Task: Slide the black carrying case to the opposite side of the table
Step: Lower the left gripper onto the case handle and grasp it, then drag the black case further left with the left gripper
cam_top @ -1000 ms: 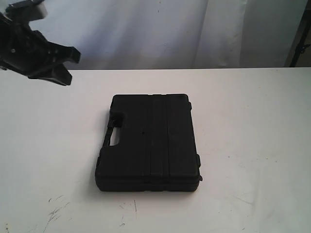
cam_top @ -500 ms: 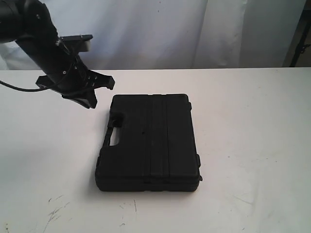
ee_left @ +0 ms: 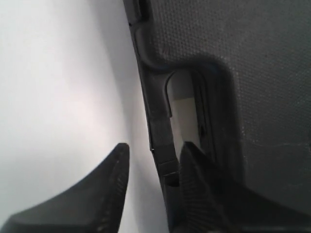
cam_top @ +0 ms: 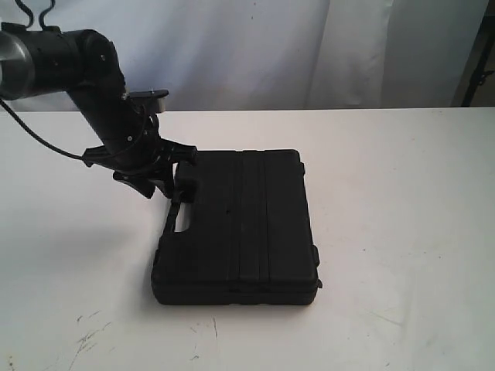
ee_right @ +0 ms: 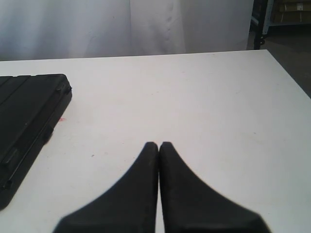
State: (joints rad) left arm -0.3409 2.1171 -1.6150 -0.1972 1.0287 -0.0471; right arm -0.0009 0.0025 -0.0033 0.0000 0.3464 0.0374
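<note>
The left tool [ee_left: 154, 149], spread, straddles the handle [ee_left: 159, 121] of the black carrying case [cam_top: 244, 224], which lies mid-way across the surface [cam_top: 402, 185]. Pushed there (off-centre), the case might pivot rather than slide. The right tool [ee_right: 159, 145] hangs empty, pressed together.

Case [cam_top: 247, 224] on tbl [cam_top: 402, 193]; hand [cam_top: 167, 173] astride handle [ee_left: 160, 136]

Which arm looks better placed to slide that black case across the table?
Left: the left gripper, open, straddles the handle of the black plastic carrying case; the right gripper hangs shut, apart from it.
</note>
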